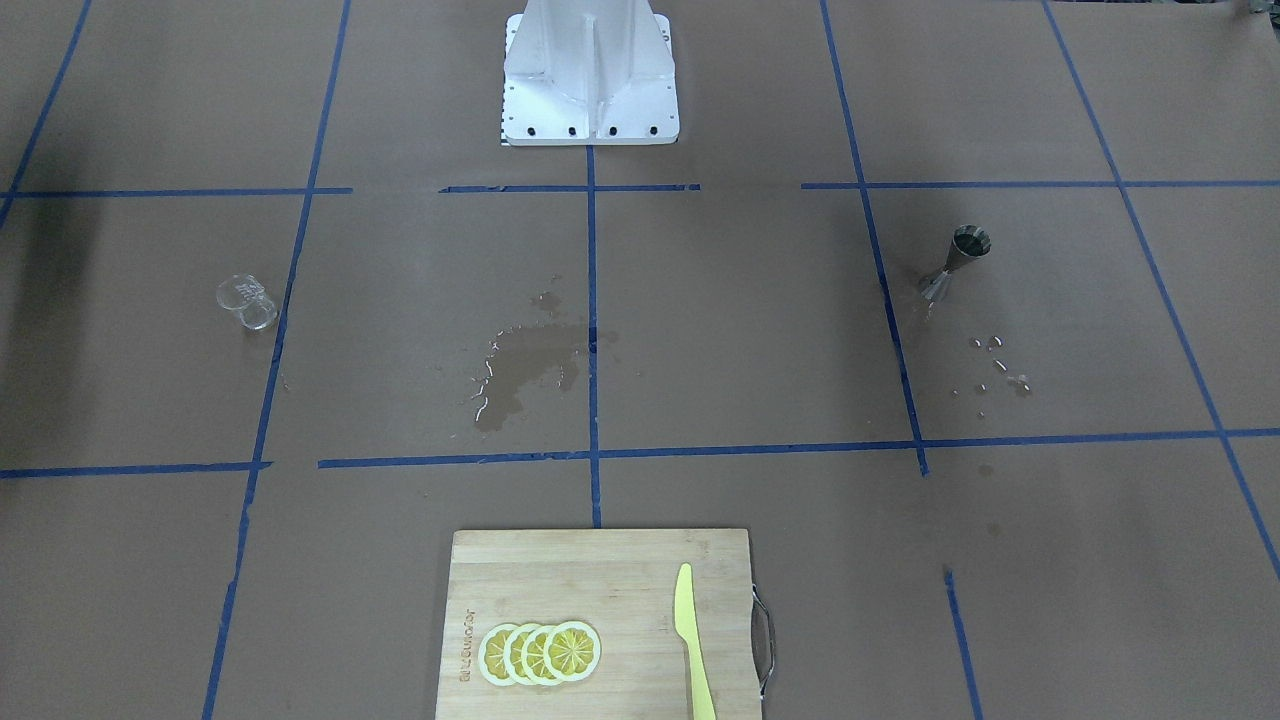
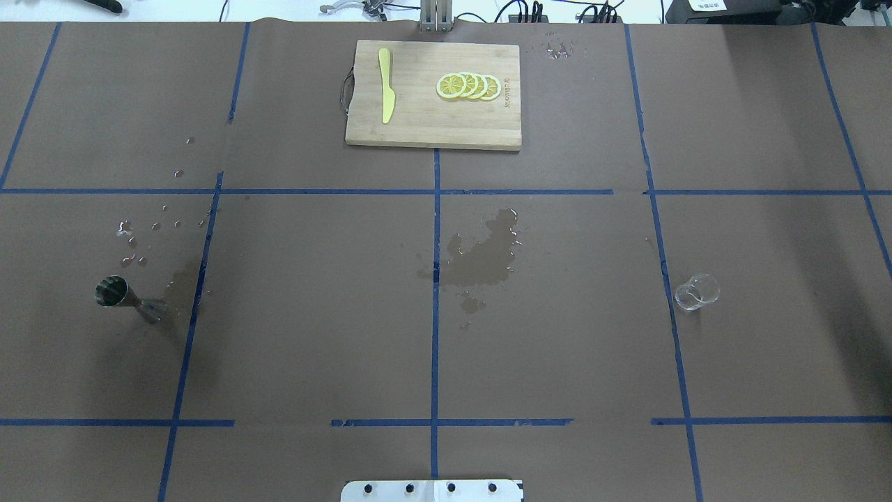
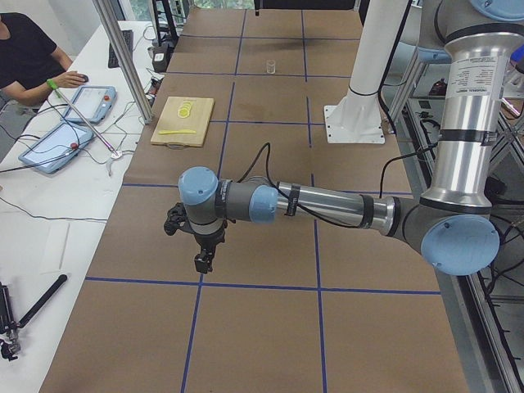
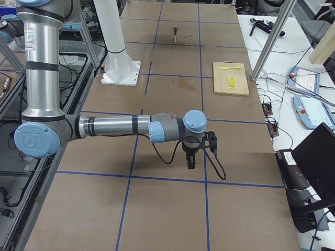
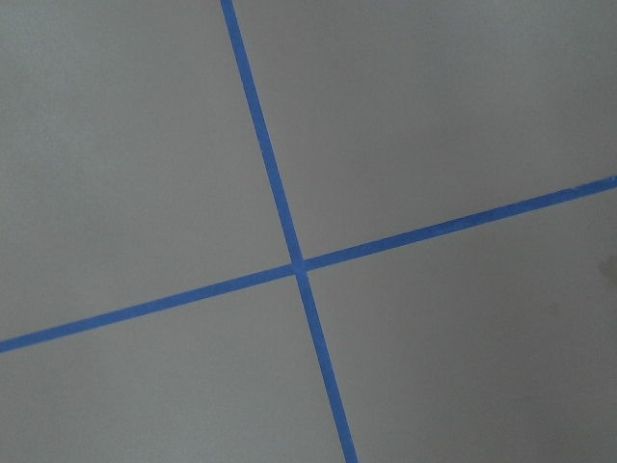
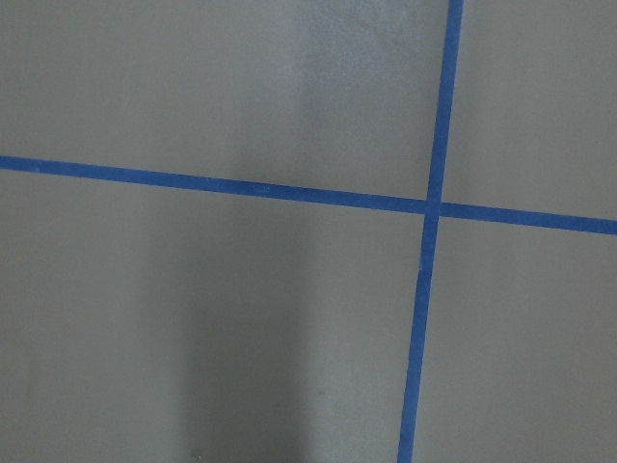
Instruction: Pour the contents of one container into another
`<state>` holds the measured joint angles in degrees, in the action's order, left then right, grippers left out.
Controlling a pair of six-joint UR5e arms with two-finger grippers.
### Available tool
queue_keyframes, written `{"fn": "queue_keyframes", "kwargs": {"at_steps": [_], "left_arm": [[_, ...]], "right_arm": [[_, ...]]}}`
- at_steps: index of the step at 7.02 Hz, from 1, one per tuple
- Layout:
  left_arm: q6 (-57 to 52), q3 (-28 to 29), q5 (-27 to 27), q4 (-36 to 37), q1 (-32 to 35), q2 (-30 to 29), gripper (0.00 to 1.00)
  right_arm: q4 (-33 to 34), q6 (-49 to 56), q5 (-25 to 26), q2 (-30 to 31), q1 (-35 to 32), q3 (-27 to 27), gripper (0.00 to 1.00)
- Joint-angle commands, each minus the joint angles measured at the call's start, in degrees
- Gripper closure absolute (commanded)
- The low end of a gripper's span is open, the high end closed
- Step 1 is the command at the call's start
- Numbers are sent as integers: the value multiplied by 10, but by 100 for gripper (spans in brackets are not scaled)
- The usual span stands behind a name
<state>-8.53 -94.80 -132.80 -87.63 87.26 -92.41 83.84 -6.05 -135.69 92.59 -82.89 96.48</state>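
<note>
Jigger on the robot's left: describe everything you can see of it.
The jigger is a steel-looking double cone, pinched at the waist, standing upright on the brown paper with one open mouth up. Its inside looks dark; whether it holds liquid cannot be told. It stands on the robot's left, beside a blue tape line, with droplets scattered nearby. Only the paper touches it.

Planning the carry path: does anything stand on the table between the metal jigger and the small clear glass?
Nothing upright. Only a flat wet patch lies between the jigger and the glass; the cutting board sits well off that line.
</note>
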Motion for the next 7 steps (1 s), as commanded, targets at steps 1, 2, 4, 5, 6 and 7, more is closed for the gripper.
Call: {"fn": "queue_keyframes", "kwargs": {"at_steps": [1,2,4,5,6,7], "left_arm": [[-1,-12,0,21,5,12,0],[0,-29,2,58,5,11,0],[-1,-22,4,68,5,13,0],[-1,-23,4,69,5,27,0],[-1,-28,4,68,5,35,0],[-1,-27,4,68,5,35,0]], "right_arm": [[1,-11,-2,-7,-1,13,0],[8,-29,-1,-12,-1,26,0],[4,-36,0,-11,0,22,0],[4,-36,0,-11,0,23,0],[4,-36,0,-11,0,22,0],[6,-36,0,-11,0,21,0]]}}
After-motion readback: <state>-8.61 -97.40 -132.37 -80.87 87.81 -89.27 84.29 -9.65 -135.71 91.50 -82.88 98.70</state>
